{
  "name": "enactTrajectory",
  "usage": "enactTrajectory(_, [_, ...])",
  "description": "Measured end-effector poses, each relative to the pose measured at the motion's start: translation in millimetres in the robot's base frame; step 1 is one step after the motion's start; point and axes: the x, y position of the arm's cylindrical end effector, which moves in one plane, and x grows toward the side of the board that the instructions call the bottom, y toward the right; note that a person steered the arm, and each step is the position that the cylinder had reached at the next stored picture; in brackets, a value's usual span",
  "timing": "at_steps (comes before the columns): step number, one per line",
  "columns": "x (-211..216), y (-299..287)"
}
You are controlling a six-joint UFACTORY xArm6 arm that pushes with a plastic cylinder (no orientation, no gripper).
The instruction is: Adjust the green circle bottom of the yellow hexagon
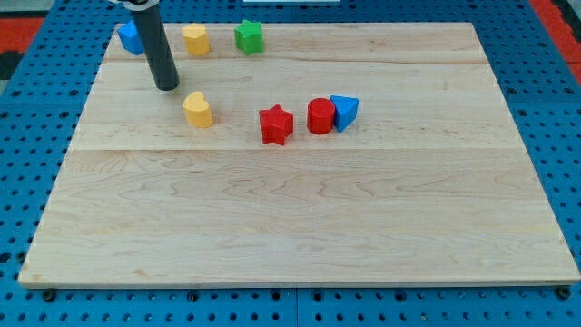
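Yellow block [198, 109] sits just right of my tip [167, 86].

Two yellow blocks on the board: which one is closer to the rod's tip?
The lower yellow block, just right of and below my tip. The other yellow block sits farther up, near the board's top edge beside the green block.
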Motion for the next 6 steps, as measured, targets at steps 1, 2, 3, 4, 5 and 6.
enactTrajectory(1, [-19, -64])
enactTrajectory(2, [-27, -63])
enactTrajectory(3, [-12, -18])
enactTrajectory(4, [-10, 13])
enactTrajectory(5, [-9, 30])
enactTrajectory(6, [-5, -41])
